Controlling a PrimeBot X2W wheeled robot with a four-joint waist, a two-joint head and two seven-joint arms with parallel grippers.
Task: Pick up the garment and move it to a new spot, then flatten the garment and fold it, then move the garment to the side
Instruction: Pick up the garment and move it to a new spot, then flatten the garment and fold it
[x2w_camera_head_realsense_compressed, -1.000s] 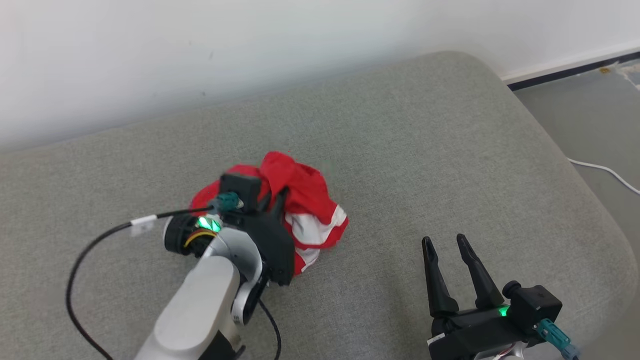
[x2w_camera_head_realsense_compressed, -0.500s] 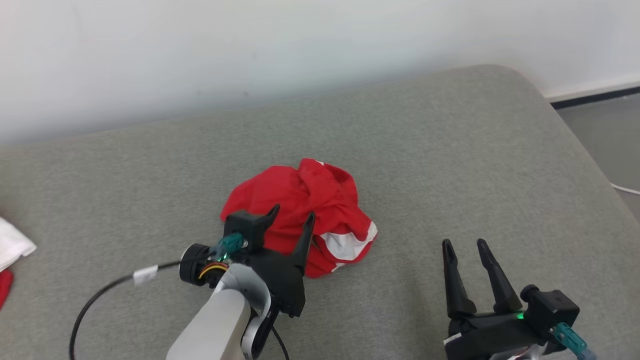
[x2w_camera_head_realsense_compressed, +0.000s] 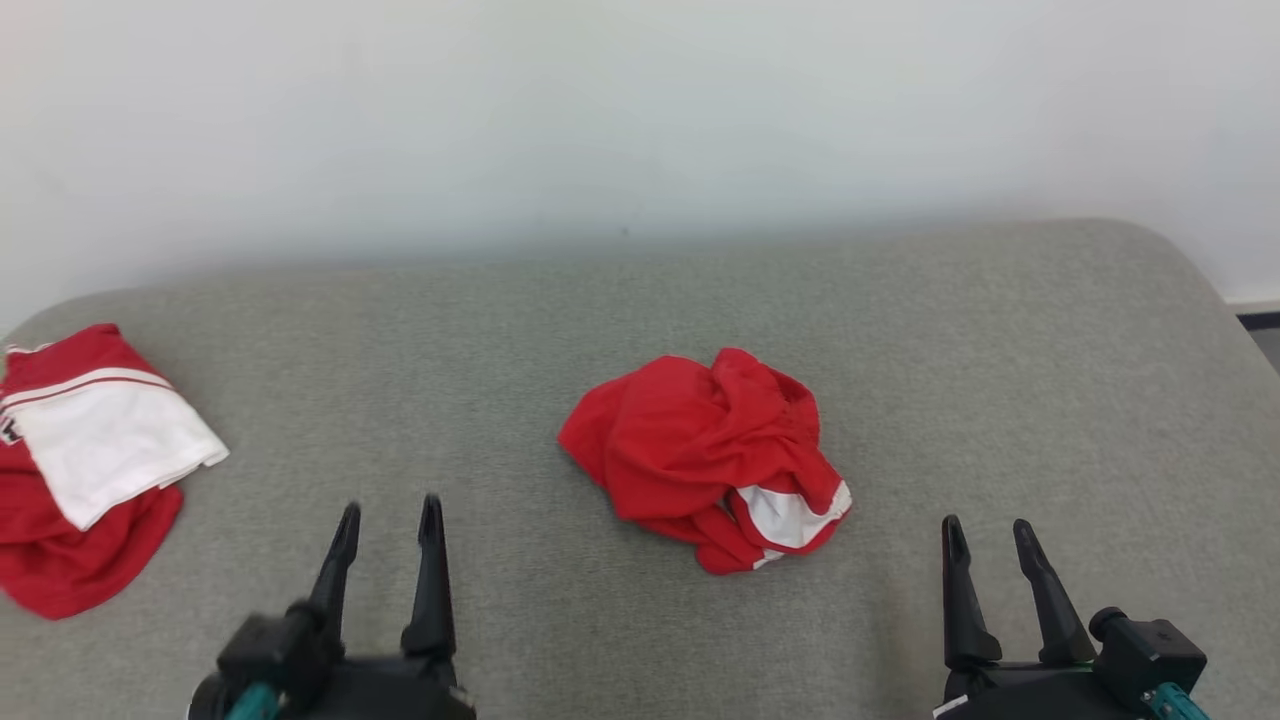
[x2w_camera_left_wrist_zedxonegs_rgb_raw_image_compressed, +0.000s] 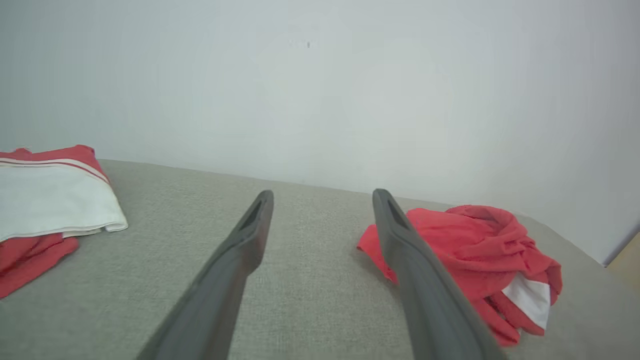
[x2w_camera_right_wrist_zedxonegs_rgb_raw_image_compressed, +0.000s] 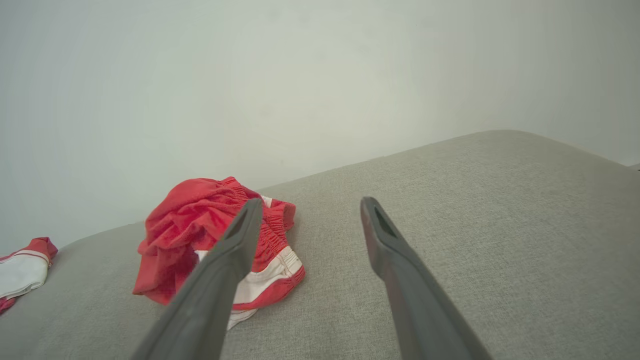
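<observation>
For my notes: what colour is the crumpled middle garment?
The garment is red with a white panel, clearest in head view.

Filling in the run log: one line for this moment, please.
garment: crumpled, unheld | left tool: open, empty | right tool: open, empty | next: flatten

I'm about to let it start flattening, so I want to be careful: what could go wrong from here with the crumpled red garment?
1. The crumpled red garment lies bunched in overlapping folds, so the fingers may pinch several layers at once and spread it badly.
2. A second red-and-white garment lies at the left end of the grey cushion; setting this one aside there could mix the two up.
</observation>
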